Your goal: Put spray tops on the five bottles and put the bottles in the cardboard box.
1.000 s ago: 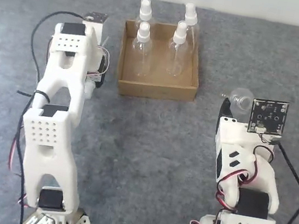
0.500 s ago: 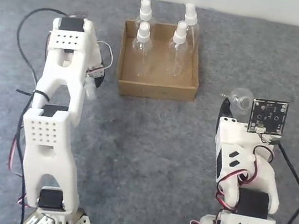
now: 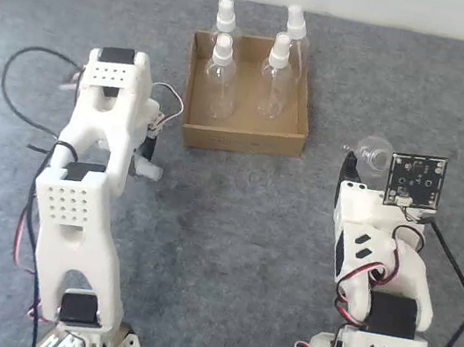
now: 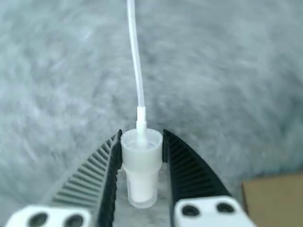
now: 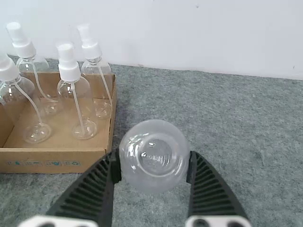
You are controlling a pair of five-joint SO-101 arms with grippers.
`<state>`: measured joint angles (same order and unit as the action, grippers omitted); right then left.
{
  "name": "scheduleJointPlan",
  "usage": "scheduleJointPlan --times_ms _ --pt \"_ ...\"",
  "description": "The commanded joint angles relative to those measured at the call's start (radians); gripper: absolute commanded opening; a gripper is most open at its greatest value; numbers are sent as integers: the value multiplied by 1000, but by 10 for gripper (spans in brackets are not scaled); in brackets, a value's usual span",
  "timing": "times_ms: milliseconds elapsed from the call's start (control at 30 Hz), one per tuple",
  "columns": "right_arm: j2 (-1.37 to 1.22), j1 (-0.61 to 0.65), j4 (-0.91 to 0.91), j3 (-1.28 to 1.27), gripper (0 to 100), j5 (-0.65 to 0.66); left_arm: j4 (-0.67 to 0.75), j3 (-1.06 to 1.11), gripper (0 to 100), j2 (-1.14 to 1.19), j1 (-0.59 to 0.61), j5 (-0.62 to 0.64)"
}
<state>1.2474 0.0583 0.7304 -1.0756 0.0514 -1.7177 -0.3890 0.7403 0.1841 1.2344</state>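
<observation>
My left gripper [image 4: 140,161] is shut on a white spray top [image 4: 140,165], its thin dip tube [image 4: 135,56] pointing away over the grey carpet. From above, that spray top [image 3: 149,169] pokes out beside the left arm, just left of the cardboard box [image 3: 243,136]. My right gripper [image 5: 152,165] is shut on a clear uncapped bottle [image 5: 154,154], seen from above as the bottle [image 3: 375,150] at the right arm's tip, right of the box. Several capped bottles [image 3: 221,69] stand in the box, among them one capped bottle [image 5: 74,94].
A corner of the box [image 4: 272,203] is close to my left gripper. The grey carpet [image 3: 223,225] lies open between the two arms. A white wall [image 5: 189,33] bounds the far side. Loose black cables [image 3: 24,85] loop left of the left arm.
The left arm has drawn back from beside the box toward the near side, carrying the spray top. The right arm has kept still with the bottle.
</observation>
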Motion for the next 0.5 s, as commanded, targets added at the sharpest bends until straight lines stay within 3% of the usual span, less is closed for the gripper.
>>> scheduleJointPlan --times_ms 0,467 --pt "19 5 -25 17 72 0 -38 15 12 -29 -2 279" --pt "19 4 -27 17 72 0 -40 38 29 -112 23 282"
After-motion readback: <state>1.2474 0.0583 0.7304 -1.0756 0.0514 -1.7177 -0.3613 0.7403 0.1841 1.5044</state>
